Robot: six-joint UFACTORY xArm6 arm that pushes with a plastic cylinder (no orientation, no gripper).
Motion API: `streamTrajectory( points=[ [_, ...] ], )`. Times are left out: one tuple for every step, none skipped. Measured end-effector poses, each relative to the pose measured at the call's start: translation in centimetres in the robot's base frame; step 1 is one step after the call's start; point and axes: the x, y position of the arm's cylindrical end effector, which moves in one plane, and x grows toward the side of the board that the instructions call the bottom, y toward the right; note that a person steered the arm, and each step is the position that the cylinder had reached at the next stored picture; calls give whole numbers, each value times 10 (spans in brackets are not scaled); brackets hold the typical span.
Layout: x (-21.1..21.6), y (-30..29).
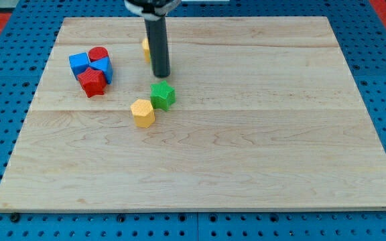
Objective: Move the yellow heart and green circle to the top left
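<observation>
tabletop [246, 167]: pale wooden board lying on a blue pegboard; most of its right half and near side carries no blocks

my tip [161, 75]: lower end of the dark rod, sitting left of centre toward the far side; it's just beyond the green block, apart from it, with a small strip of wood showing between them

claw: there's none on this rig, just the straight rod (so nothing is being held, only pushed)

green block [162, 95]: looks star-ish or ridged from here, can't honestly call the shape; just on the near side of the tip

yellow block near [143, 112]: chunky hexagon-like piece, touching or almost touching the green block at its near-left corner

yellow block far [145, 48]: mostly hidden behind the rod; only a sliver pokes out on the rod's left, shape can't be told (could be the heart, can't confirm)

red and blue cluster: packed together at the far left; blue cube [79, 63], red cylinder [98, 54], another blue block [104, 69], red star-like block [92, 82]; all touching, well apart from the tip
</observation>
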Motion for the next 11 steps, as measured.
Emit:
streamTrajectory(
  points=[
    [-46, 0],
    [-51, 40],
    [-60, 59],
    [-62, -32],
    [-73, -102],
    [-72, -89],
    [-56, -9],
    [-100, 49],
    [-123, 3],
    [-113, -76],
    [-113, -72]
  ],
)
